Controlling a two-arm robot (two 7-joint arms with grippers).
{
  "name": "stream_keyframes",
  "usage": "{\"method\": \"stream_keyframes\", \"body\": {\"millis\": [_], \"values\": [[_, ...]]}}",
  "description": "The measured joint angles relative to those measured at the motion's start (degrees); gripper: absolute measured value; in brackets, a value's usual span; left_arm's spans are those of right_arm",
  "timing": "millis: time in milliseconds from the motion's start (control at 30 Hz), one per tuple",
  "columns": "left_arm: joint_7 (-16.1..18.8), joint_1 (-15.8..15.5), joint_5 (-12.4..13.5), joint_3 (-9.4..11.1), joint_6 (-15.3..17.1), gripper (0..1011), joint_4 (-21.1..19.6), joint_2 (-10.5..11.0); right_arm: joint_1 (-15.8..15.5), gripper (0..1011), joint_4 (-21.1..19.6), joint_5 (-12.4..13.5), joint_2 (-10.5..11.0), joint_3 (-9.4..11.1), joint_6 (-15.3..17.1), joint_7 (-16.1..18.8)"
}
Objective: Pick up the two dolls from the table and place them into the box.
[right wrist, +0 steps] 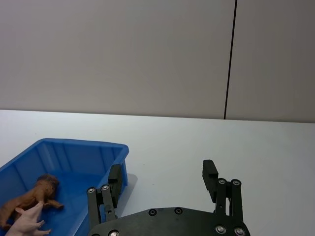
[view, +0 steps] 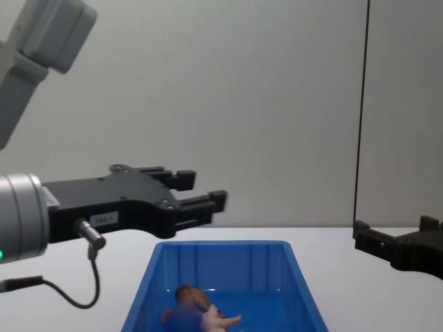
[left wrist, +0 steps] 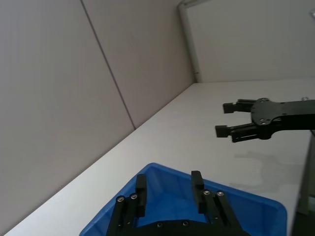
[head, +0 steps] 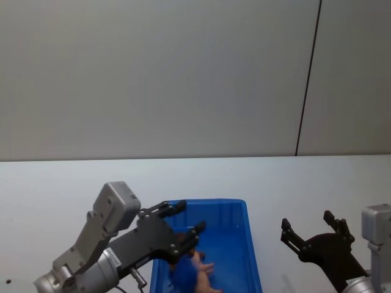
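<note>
**Both dolls lay in the blue box**

The two dolls were inside the box (view: 221, 259), down on its floor at the end nearer the robot. The brown animal (right wrist: 37, 191) lay on its side, and the pale pink pig (right wrist: 29, 222) lay right against it, the two touching. In the head view the pink pig (head: 203, 274) sat beside a small rounded blue object (head: 182, 276), with the brown one mostly hidden behind the arm. From the chest view they made one little heap: brown (view: 192, 296), pink (view: 218, 319) and the blue lump (view: 181, 318).

The left end effector (head: 183, 223) hung in the air above the box, its fingers spread wide and holding nothing. The right end effector (head: 311, 231) hovered over the bare white table (head: 305, 183), off to the right of the box and well apart from it, its fingers also parted wide and empty. The box stood on the table between the two arms.
</note>
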Motion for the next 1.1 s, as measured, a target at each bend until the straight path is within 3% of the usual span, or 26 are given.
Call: {"method": "stream_keyframes", "body": {"millis": [267, 567, 1100], "values": [[-4.7, -1.7, -0.3, 0.6, -0.6, 797, 1.5, -1.3, 0.0, 1001, 0.0, 0.0, 0.0, 0.0, 0.0, 0.0], [-7.1, -2.6, -0.5, 1.0, -0.9, 1001, 2.3, -1.9, 0.0, 1001, 0.0, 0.0, 0.0, 0.0, 0.0, 0.0], [-9.0, -3.3, -0.6, 1.2, -1.2, 1002, 2.9, -2.4, 0.0, 1001, 0.0, 0.0, 0.0, 0.0, 0.0, 0.0]]}}
